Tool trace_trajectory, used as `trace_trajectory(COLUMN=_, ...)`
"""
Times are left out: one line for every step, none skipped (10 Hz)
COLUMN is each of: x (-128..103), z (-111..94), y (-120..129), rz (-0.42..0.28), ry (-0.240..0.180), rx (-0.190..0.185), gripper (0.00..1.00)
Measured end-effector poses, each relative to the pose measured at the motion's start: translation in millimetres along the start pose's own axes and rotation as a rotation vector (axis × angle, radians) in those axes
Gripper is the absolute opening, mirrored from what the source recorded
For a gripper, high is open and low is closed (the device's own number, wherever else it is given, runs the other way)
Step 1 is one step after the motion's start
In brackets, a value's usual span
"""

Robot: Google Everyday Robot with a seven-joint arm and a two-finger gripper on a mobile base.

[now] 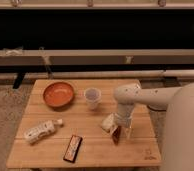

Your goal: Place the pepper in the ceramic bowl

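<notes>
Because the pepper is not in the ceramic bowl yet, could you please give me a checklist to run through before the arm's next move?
1. Tool down at the slim dark red pepper, on the right part of the wooden table: ok.
2. Firm hold on the pepper: cannot tell.
3. Shallow round orange-red ceramic bowl upright and empty: ok.
4. Low straight path to the bowl: not ok; the small white cup stands roughly in between, so lifting over it seems wise.
5. Pale packet beside the pepper clear of the tool: cannot tell.
</notes>
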Motion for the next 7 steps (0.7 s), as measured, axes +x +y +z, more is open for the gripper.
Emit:
trace_trajectory(x=-1, z=3, y=4, rz=-0.007, ry=0.005, rx=0.018, gripper=0.65)
trace_trajectory(x=-1, z=5, y=6, rz=-0.01, ry=0.009, rx=0.025, gripper=0.65)
trace_trajectory(x=-2, z=7, y=5, rz=-0.008, ry=0.011, rx=0.032, gripper=0.65)
trace_trajectory(x=-5, z=9, y=6, rz=-0.008, ry=0.01, rx=0.034, gripper=0.65)
trace_trajectory(x=-8, z=9, y=8, rz=-0.009, ry=0.007, rx=0.036, gripper=0.65)
trace_trajectory(x=-11, z=10, y=8, rz=-0.005, ry=0.003, rx=0.035, gripper=0.65)
trace_trajectory(x=-15, z=10, y=8, rz=0.005, ry=-0.006, rx=0.03, gripper=0.64)
